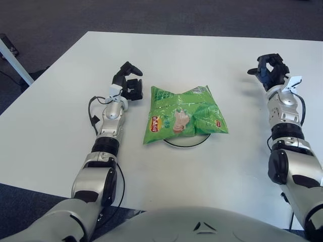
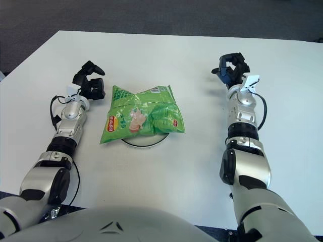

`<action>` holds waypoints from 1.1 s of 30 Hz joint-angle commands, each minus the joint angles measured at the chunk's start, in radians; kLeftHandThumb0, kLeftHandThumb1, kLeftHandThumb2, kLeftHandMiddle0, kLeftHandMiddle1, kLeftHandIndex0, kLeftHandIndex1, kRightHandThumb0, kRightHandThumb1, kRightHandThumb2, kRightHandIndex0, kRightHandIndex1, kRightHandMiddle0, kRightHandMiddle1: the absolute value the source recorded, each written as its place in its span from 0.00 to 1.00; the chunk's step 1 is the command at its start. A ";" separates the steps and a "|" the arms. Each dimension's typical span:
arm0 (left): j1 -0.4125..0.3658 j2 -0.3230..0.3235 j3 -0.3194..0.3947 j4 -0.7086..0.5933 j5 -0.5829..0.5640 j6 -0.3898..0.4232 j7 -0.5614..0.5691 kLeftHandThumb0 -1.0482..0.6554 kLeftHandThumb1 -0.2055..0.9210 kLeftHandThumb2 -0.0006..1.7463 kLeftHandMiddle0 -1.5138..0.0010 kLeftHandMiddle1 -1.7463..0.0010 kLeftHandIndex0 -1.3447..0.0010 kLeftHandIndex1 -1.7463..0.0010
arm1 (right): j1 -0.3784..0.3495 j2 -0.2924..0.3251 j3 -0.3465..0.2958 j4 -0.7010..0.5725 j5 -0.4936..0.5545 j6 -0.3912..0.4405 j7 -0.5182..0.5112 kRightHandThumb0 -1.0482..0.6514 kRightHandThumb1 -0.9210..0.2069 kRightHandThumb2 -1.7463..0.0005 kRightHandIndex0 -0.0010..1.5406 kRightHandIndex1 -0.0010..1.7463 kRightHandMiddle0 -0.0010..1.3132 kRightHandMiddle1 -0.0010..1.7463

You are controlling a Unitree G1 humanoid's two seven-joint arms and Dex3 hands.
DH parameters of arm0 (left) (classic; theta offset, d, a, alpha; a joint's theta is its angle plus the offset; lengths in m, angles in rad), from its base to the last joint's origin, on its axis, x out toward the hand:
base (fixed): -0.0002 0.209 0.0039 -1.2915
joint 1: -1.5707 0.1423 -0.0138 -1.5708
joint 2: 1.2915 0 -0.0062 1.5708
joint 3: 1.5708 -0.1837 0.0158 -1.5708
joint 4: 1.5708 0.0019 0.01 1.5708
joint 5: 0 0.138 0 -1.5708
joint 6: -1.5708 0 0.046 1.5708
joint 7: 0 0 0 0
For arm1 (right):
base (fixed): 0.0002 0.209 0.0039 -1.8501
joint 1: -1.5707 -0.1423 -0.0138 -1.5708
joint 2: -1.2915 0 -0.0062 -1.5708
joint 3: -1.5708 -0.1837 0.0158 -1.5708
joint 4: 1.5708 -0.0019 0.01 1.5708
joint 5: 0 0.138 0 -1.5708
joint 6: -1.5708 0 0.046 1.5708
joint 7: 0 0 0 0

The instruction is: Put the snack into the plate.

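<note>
A green snack bag [image 1: 182, 115] lies on top of a small white plate [image 1: 187, 143], covering most of it; only the plate's near rim shows. My left hand [image 1: 128, 83] shows just left of the bag, fingers loosely spread and holding nothing. Well to the right of the bag, near the table's right side, my right hand [image 1: 269, 69] holds nothing, its dark fingers curled inward.
The white table [image 1: 55, 116] spreads around the bag, with its left edge running diagonally. A dark carpeted floor [image 1: 45, 25] lies beyond the table. A white table leg [image 1: 12, 61] shows at the far left.
</note>
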 commanded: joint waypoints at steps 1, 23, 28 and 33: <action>0.075 -0.011 -0.001 0.059 -0.001 -0.006 -0.007 0.34 0.51 0.72 0.15 0.00 0.58 0.00 | 0.045 0.011 -0.021 -0.033 0.027 0.012 -0.011 0.37 0.37 0.38 0.43 0.93 0.35 1.00; 0.072 -0.004 0.000 0.082 -0.003 -0.039 -0.022 0.35 0.52 0.71 0.16 0.00 0.58 0.00 | 0.348 0.175 0.031 -0.598 0.014 0.419 -0.225 0.58 0.86 0.04 0.61 0.90 0.56 1.00; 0.075 -0.006 0.000 0.081 0.002 -0.051 -0.013 0.35 0.52 0.71 0.15 0.00 0.58 0.00 | 0.409 0.190 0.070 -0.631 -0.049 0.421 -0.258 0.61 0.93 0.01 0.63 0.88 0.58 1.00; 0.077 -0.011 -0.003 0.080 0.009 -0.055 0.000 0.34 0.51 0.72 0.15 0.00 0.57 0.00 | 0.438 0.188 0.091 -0.649 -0.076 0.407 -0.247 0.61 0.93 0.00 0.63 0.90 0.57 1.00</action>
